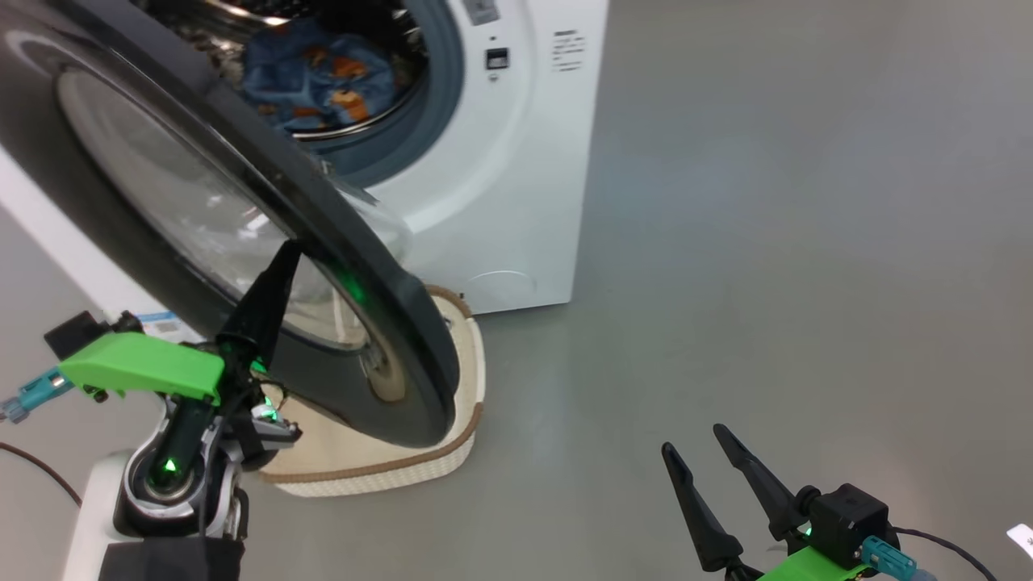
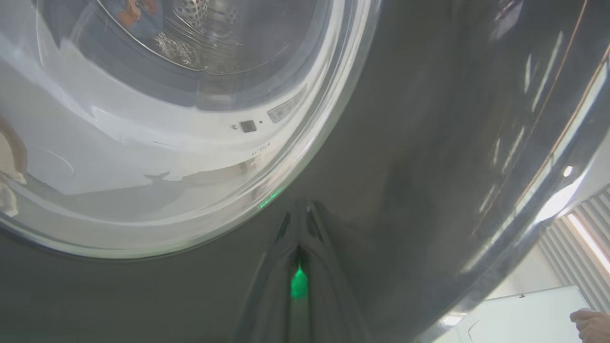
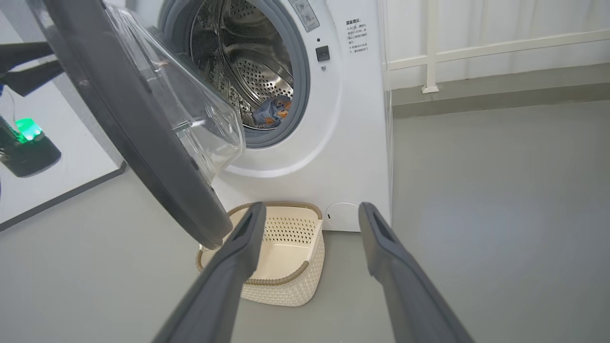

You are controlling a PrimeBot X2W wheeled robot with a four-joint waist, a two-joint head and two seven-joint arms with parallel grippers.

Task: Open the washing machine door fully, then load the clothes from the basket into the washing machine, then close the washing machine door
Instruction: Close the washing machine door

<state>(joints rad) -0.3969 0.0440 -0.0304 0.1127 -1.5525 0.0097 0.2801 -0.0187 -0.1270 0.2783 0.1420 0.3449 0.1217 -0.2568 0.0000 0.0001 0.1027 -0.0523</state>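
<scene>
The left end effector (image 1: 284, 257) has its two fingers pinched tight together, holding nothing. Its tips sit against the outer face of the door (image 1: 161, 186), on the black rim right at the edge of the glass; they look to be touching it. The door stands part open, swung out from the washer (image 1: 500, 202), which lies beyond it from this end effector. Through the glass ahead of the tips I can make out the steel drum.

The clothes (image 1: 323, 77) lie in the bottom of the drum, past the door and above the left end effector, well apart from both end effectors.

The right end effector (image 1: 694, 440) hangs over the floor (image 1: 767, 242) with its fingers spread wide and nothing between them. It points towards the washer front. The basket (image 3: 286, 290) sits on the floor just ahead of it, against the foot of the washer and under the door's lower edge, and looks empty.

A person's hand (image 2: 591, 324) shows past the door's edge, off to the side of the left end effector.
</scene>
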